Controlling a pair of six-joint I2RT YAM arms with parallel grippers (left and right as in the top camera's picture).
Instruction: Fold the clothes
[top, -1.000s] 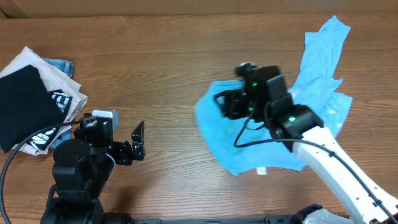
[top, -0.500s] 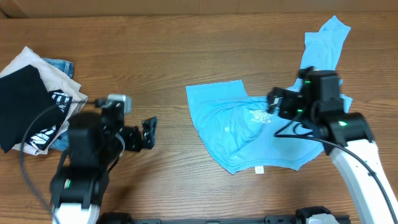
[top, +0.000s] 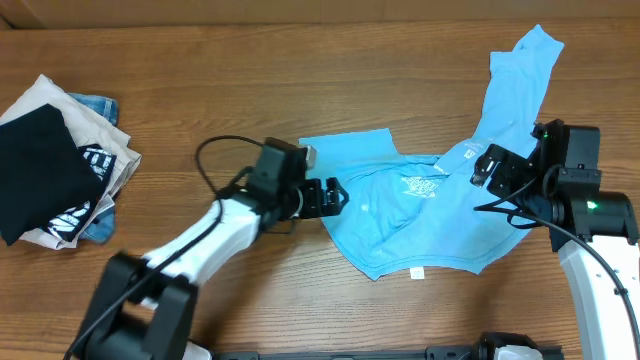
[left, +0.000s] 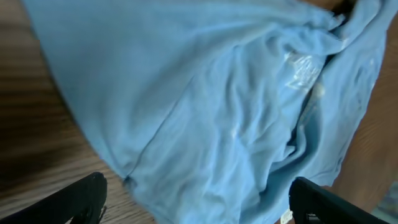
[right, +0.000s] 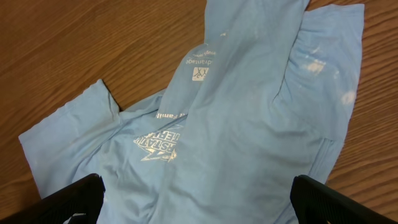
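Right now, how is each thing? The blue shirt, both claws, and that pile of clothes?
blue shirt: rumpled and spread out, not folded.
left claw: open, at the shirt's left edge, holding nothing.
right claw: open, over the shirt's right side, holding nothing.
black top: lying on top of the pile.
beige and denim clothes: folded, stacked underneath.

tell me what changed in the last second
The right gripper drew back to the right, still over the T-shirt, now spread flatter. The left gripper reached across to its left edge, fingers open. The folded pile stayed put.
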